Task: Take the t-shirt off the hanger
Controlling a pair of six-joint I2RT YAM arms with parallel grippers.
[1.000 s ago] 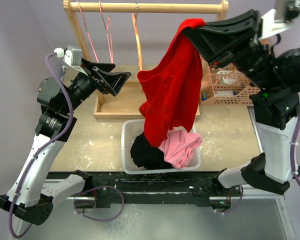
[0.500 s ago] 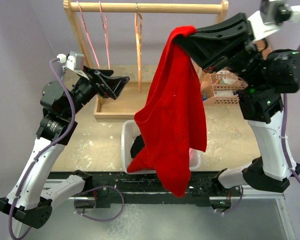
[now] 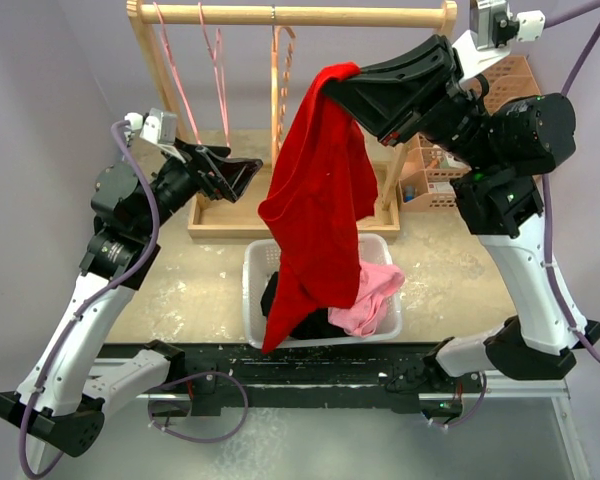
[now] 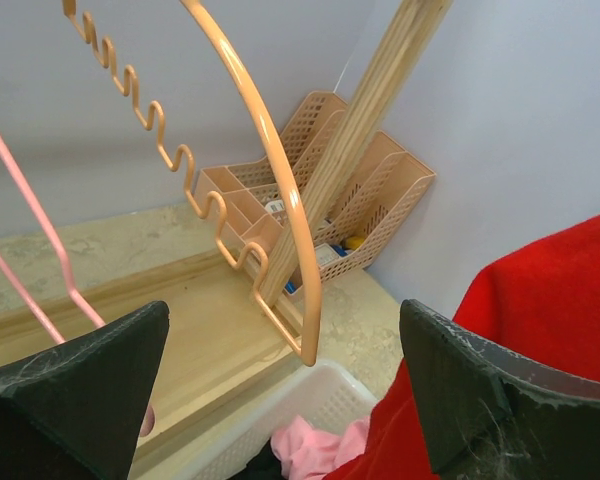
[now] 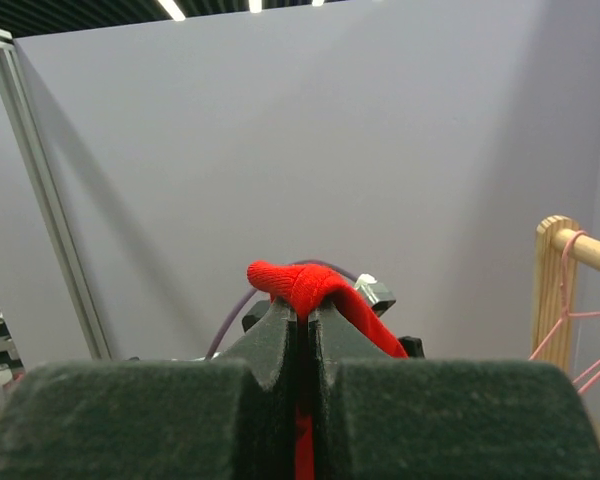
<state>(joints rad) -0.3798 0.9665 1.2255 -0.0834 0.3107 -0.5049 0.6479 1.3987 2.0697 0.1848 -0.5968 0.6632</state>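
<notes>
The basket (image 3: 251, 300) (clothes (image 3: 372, 298) inside) sits on the counter (image 3: 450, 270) before the rack (image 3: 360, 15), organizer (image 3: 432, 182) at right. The t-shirt (image 3: 320, 195) hangs from the right tool (image 3: 341, 79) over the basket, hanger (image 4: 282, 180) behind it.

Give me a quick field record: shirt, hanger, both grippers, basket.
t-shirt: red, off the hanger, dangling from the right gripper over the basket
hanger: orange, bare, on the wooden rack
right gripper: shut on t-shirt, raised
left gripper: open, empty, near the hanger
basket: white, holds pink garment and black garment

Plain lilac walls (image 5: 380, 150) behind a worn beige table (image 3: 442, 282)
</notes>
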